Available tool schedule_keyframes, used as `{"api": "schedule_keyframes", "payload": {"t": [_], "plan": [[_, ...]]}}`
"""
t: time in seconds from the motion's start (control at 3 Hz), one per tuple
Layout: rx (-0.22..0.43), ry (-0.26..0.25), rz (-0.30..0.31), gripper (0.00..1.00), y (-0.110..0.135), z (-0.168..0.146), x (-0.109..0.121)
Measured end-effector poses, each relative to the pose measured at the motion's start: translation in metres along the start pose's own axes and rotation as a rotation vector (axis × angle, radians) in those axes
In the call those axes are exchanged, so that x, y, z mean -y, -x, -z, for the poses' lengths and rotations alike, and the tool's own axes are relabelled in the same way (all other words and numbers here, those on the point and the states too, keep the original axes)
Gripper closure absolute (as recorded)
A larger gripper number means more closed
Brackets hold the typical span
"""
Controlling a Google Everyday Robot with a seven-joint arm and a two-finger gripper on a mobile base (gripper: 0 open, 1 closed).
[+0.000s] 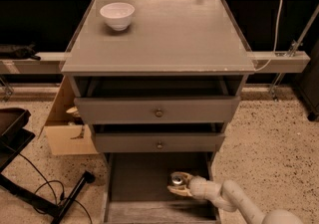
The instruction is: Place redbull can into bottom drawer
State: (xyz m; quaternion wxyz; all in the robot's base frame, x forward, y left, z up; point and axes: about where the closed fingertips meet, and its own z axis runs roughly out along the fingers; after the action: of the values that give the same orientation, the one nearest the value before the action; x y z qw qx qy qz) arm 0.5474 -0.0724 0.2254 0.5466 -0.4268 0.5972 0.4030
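Observation:
The bottom drawer [134, 180] is pulled open at the foot of the grey cabinet, its flat grey floor showing. My gripper [178, 184] reaches in from the lower right, inside the drawer near its right side. Its fingers [180, 191] are opening around the redbull can [176, 178], which stands upright with its silver top up. I cannot tell whether the can rests on the drawer floor or hangs just above it.
A white bowl [117, 16] sits on the cabinet top [169, 39] at the back left. The two upper drawers [158, 111] are slightly open with small round knobs. A cardboard box [65, 128] and a black stand with cables [30, 188] are on the floor at the left.

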Motion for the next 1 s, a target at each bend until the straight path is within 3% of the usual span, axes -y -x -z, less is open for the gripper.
{"api": "schedule_keyframes", "payload": {"t": [0.33,1.0], "plan": [[0.0,0.0,0.0,0.04,0.0,0.0,0.0],[0.0,0.001,0.0,0.0,0.0001,-0.0003,-0.0002]]}}
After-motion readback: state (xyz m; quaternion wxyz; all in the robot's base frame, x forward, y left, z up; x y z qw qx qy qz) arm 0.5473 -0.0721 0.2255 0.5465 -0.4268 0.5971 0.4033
